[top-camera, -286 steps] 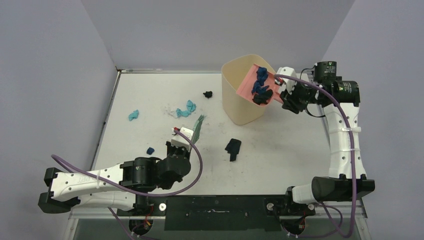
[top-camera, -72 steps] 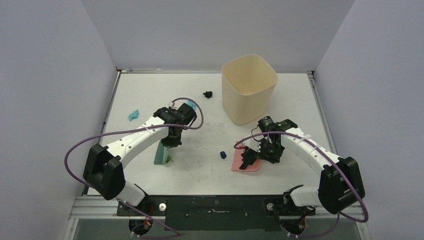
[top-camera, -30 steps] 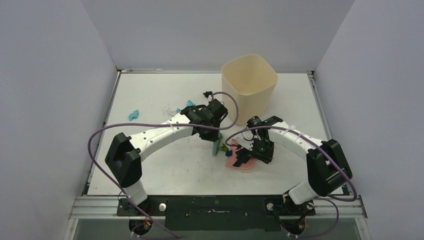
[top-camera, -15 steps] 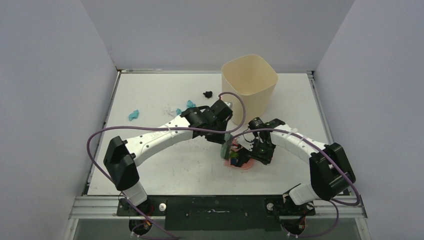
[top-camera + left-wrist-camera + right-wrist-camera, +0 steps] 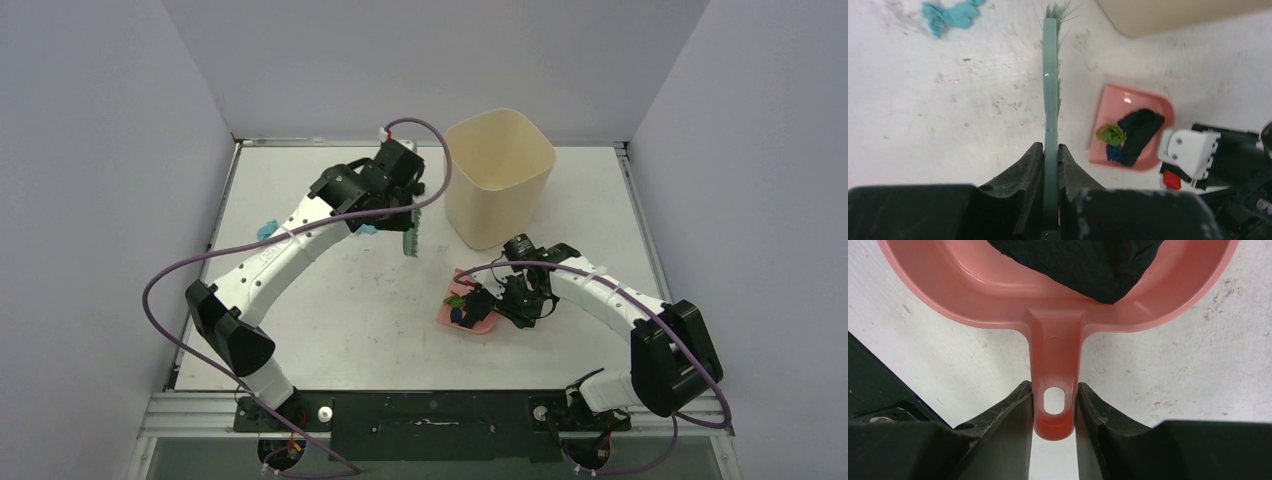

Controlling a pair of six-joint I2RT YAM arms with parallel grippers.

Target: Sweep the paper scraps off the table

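The left tool (image 5: 1050, 150) is clamped on a narrow green plastic hand brush (image 5: 1050, 85), 1 black finger pressed to each flat side. In the left wrist view the brush shows edge-on only, a thin strip with stray bristles at its far tip and its handle end lost between the fingers. From above, this tool hangs toward the far edge of the scuffed white flat desk (image 5: 330, 320), just left of the tall beige plastic bin (image 5: 490, 215). The brush points down from it, and whether the bristles touch the desk cannot be told. The right tool (image 5: 1054, 405) is closed on the stubby handle of the pink plastic dustpan (image 5: 998, 295), gripping it at the hanging hole. The pan sits in front of the bin, nearer the near edge than the far edge. Its front lip is cut off in the right wrist view, and I cannot tell if it rests flat. In the pan lie a black crumpled paper scrap (image 5: 1140, 125), a small dark blue scrap (image 5: 1114, 152) partly tucked under it, and a yellow-green curl (image 5: 1110, 134) too blurred to identify. 1 teal crumpled paper scrap (image 5: 265, 230) lies on the desk near the left edge. Another teal scrap (image 5: 366, 228) peeks out from under the left arm, mostly covered.
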